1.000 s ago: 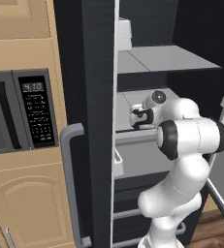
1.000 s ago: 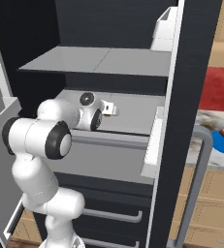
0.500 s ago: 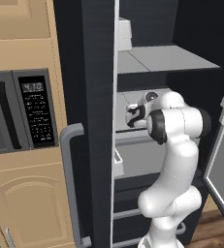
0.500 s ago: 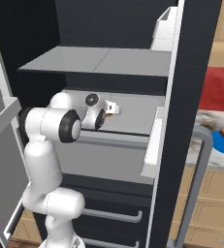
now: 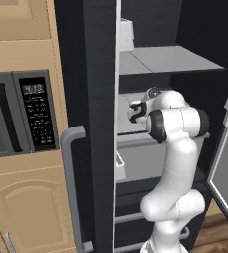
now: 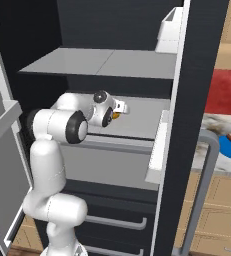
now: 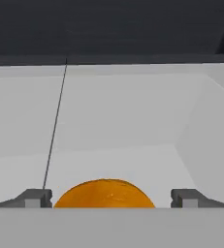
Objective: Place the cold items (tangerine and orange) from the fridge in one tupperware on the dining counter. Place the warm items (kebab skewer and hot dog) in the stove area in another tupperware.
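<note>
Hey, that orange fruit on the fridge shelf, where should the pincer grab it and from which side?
Grip the orange fruit across its widest middle, coming down from above. It is round and sits on the shelf, already centred between the open pincer's fingertips.

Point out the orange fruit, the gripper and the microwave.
orange fruit point(image 7: 104, 194): hand view, its visible top.
gripper point(image 7: 111, 198): hand view, midway between the fingers.
microwave point(image 5: 36, 113): left base view, control panel.
</note>
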Controlling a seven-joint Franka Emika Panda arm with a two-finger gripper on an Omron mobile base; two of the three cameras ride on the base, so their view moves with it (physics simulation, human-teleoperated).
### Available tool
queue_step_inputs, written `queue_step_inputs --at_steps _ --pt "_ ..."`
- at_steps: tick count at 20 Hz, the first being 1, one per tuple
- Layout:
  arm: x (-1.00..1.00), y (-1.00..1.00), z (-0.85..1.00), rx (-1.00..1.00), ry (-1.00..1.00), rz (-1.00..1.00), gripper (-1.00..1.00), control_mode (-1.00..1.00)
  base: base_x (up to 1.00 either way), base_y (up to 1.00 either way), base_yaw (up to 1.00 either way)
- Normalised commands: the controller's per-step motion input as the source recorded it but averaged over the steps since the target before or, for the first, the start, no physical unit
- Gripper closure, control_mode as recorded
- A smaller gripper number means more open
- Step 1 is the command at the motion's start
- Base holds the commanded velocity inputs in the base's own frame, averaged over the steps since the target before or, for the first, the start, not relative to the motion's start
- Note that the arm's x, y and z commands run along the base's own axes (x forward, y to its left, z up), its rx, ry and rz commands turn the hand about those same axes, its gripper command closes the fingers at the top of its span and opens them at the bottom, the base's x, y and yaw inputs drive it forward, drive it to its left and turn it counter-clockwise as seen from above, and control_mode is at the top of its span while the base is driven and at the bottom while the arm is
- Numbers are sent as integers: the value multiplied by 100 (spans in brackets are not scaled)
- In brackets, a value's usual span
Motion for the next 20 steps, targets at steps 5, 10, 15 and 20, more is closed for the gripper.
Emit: queue_step_inputs --at_steps 5,10,15,20 --pt "-1 0 -91 0 34 -12 100 -100 0 0 0" --pt "0 0 -88 0 36 -8 100 -100 0 0 0" --pt "-80 0 -99 3 -10 -5 100 -100 0 0 0" --pt "-100 0 -100 20 -79 1 100 -100 0 0 0"
